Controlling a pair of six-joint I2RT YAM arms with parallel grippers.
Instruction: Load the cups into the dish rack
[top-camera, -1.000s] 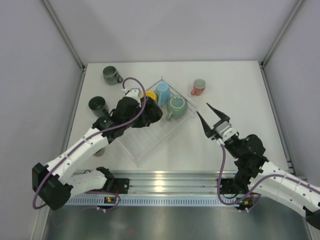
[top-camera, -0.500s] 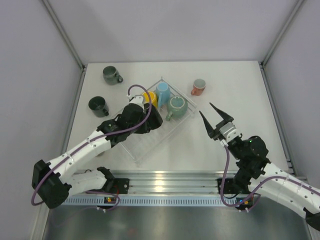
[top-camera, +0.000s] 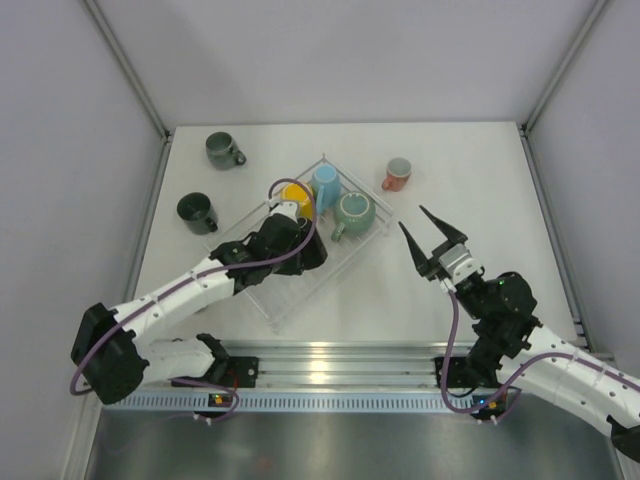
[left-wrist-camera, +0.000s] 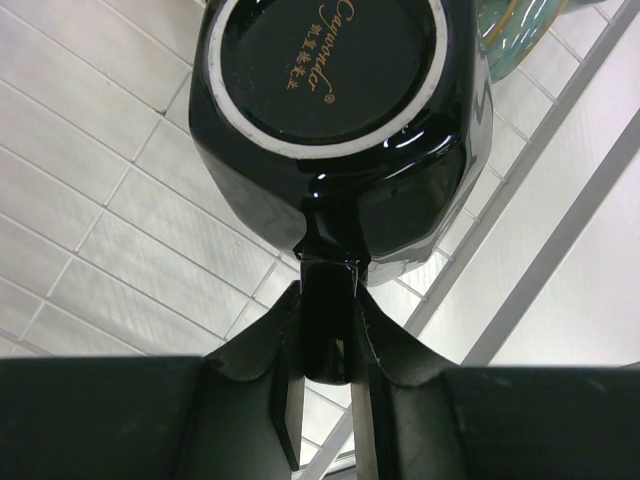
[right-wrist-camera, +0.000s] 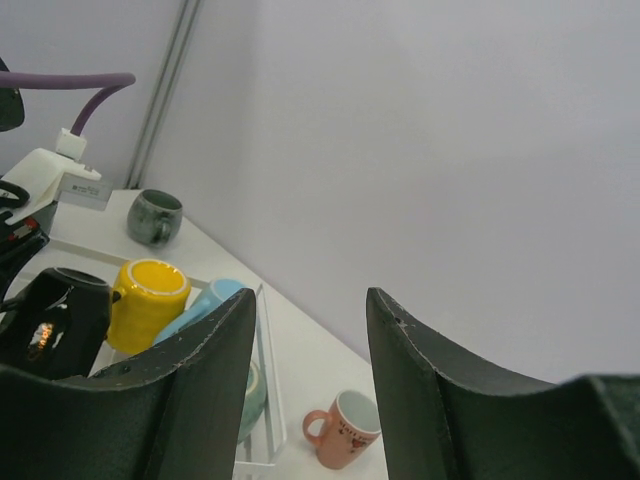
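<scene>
Black mug (left-wrist-camera: 330, 100): handle was pinched in my left gripper (left-wrist-camera: 328, 300), base facing my wrist, over the dish rack (top-camera: 285, 297), perhaps resting on its floor, beside the yellow mug (top-camera: 297, 192). My right gripper (top-camera: 410, 218): spread, empty, right of the rack.

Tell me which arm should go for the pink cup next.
Right. The right gripper is open, empty and nearer the pink cup; the left gripper is shut on the black cup over the rack.
</scene>
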